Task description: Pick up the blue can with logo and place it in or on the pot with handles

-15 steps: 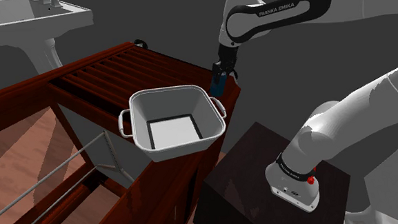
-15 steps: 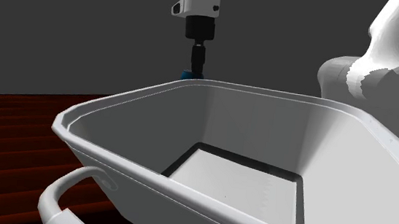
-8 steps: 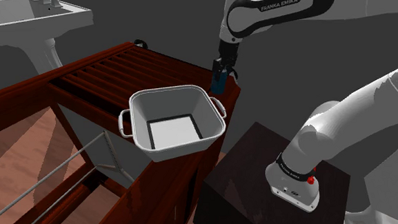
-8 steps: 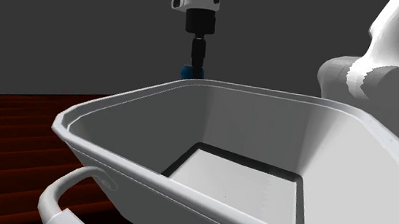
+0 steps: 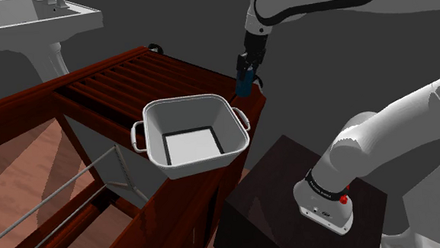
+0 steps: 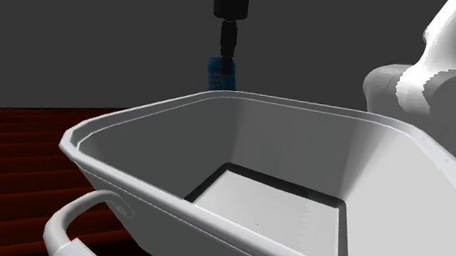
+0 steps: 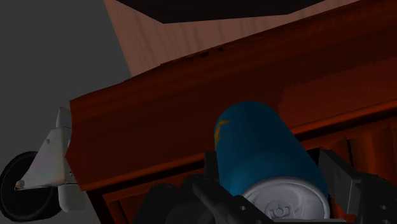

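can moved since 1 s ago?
Yes. The can has gone up, held in the gripper: more of it now shows above the pot rim in the second exterior view.

This looks like a room in a home, most likely a bathroom or wash room. A white pedestal sink (image 5: 42,24) stands against a plain grey wall (image 5: 183,22) at the shoulder view's upper left. The floor (image 5: 18,170) is laid in reddish-brown wood planks. The main piece of furniture is a dark red wooden unit with a slatted tabletop (image 5: 121,74), more like household cabinetry than a workbench, and a two-handled pot (image 5: 187,113) sits on it. Thin grey metal rails (image 5: 54,197) run low beside the unit. In the wrist view a small black wheel (image 7: 24,186) shows beside the wooden edge.
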`<state>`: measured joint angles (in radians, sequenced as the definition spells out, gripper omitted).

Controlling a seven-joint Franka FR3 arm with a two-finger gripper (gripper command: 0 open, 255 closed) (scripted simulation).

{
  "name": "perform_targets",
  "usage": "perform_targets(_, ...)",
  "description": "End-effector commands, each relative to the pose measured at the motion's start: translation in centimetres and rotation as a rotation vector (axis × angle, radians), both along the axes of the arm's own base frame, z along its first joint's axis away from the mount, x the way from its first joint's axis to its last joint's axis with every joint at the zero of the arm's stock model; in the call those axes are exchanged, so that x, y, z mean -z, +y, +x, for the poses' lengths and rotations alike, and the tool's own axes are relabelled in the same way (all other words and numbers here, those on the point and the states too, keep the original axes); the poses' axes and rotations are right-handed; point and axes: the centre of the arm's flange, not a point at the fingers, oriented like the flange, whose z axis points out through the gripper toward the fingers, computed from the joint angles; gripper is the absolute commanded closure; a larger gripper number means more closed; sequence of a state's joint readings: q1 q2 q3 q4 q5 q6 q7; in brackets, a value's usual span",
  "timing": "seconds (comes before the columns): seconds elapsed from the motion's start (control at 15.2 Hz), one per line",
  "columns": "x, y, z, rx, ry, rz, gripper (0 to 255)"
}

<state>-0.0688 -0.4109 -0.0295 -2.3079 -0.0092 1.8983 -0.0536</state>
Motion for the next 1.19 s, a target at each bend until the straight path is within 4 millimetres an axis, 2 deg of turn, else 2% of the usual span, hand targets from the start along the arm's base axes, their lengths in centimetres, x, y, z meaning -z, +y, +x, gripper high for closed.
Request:
perform_targets(0.0, -1.3, -0.1, 0.1, 0.0, 0.0, 0.0, 255)
perform_targets(1.12, -10.2, -0.1, 0.1, 0.0, 0.0, 0.0, 255)
